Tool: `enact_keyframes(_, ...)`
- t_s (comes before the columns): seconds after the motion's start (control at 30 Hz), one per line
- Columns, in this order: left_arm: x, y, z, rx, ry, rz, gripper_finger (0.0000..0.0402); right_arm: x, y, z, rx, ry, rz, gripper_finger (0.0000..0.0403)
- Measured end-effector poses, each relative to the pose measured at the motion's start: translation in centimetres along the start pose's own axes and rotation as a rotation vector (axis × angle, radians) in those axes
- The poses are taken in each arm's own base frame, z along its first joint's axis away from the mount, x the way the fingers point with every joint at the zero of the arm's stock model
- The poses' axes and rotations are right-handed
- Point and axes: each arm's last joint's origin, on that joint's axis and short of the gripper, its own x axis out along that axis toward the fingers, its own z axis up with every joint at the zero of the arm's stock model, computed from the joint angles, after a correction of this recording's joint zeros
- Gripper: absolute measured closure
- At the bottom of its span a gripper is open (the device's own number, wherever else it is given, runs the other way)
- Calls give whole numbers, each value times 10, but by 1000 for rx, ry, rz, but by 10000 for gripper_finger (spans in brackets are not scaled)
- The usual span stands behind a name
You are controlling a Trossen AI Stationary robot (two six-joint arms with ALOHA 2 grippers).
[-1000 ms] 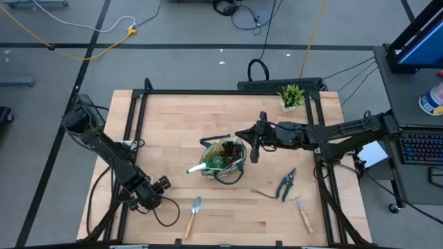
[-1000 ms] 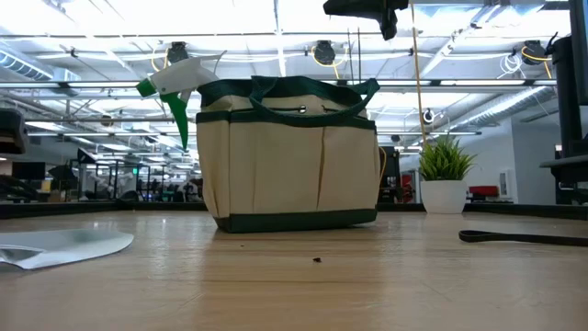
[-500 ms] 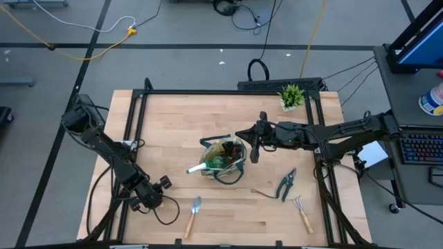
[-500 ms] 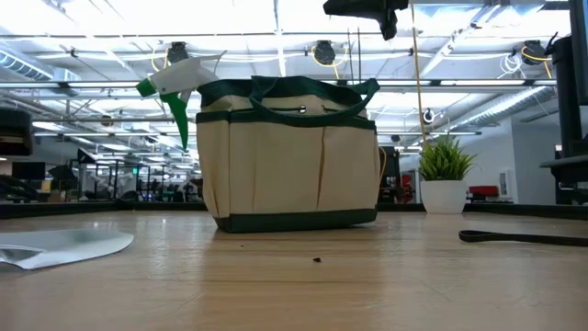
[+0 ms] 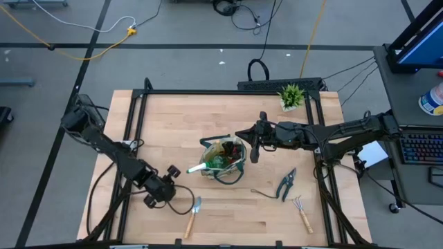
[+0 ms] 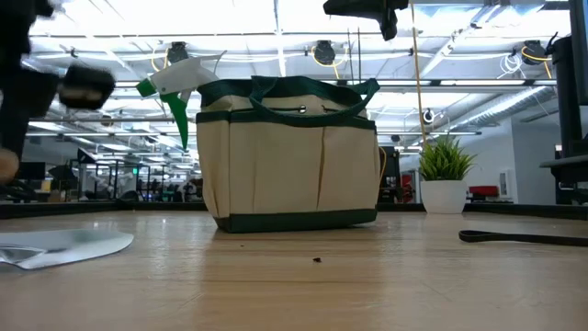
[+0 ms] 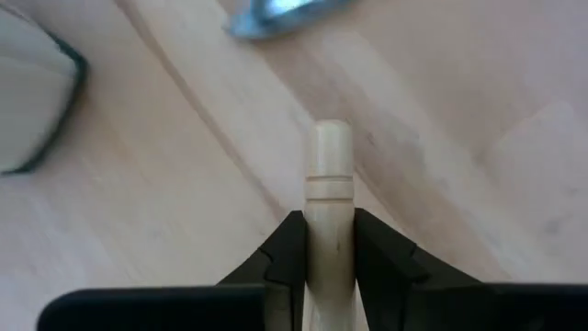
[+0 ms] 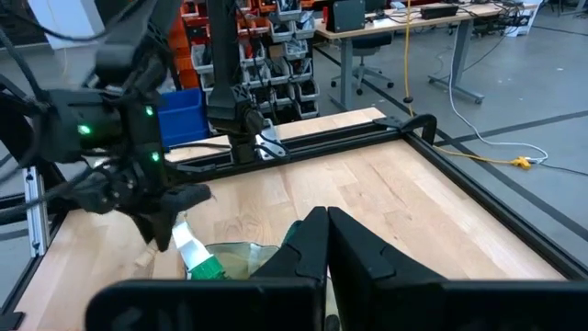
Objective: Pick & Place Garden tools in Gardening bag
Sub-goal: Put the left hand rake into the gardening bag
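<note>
The beige-tan bag with green trim (image 5: 223,160) stands mid-table, also in the low view (image 6: 289,156). A green spray bottle (image 5: 202,167) sticks out of its left side. My left gripper (image 5: 171,174) is just left of the bag, shut on a wooden tool handle (image 7: 329,175). A wooden-handled trowel (image 5: 192,214) lies flat near the front edge. Pruning shears (image 5: 286,183) and a fork-rake (image 5: 301,209) lie flat at the front right. My right gripper (image 5: 253,153) hangs shut and empty over the bag's right end. My left gripper pinches the wooden handle (image 7: 329,216) between its two fingers. The handle lies along the fingers, and its rounded free end (image 7: 329,138) sticks out past the fingertips. The fingers point slanting down over the table. The tool's head is hidden behind the gripper.
A small potted plant (image 5: 291,95) stands at the far right corner. A thin dark tool (image 5: 261,192) lies beside the shears. The trowel's blade (image 7: 276,14) and a corner of the bag (image 7: 32,101) lie ahead of my left gripper.
My left gripper has swung from the table's near left toward the right and toward the bag, speeding up in the last half second. It has come into the low view at the left, blurred. The trowel has stayed on the table.
</note>
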Motion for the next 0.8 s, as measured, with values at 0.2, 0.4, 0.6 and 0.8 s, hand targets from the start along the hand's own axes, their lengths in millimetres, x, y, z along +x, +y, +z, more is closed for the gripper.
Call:
enact_keyframes(0.2, -32, 12, 34, -39, -57, -77, 333, 0, 0, 0, 2, 0, 0, 403)
enact_keyframes(0.4, -60, 24, 62, -73, -167, -90, 333, 0, 0, 0, -22, 0, 0, 403)
enact_keyframes(0.6, -86, 35, 84, -211, -276, -83, 333, 0, 0, 0, -63, -1, -1, 403)
enact_keyframes(0.8, -120, 51, 110, -348, -463, -22, 333, 0, 0, 1, -100, -6, 0, 403)
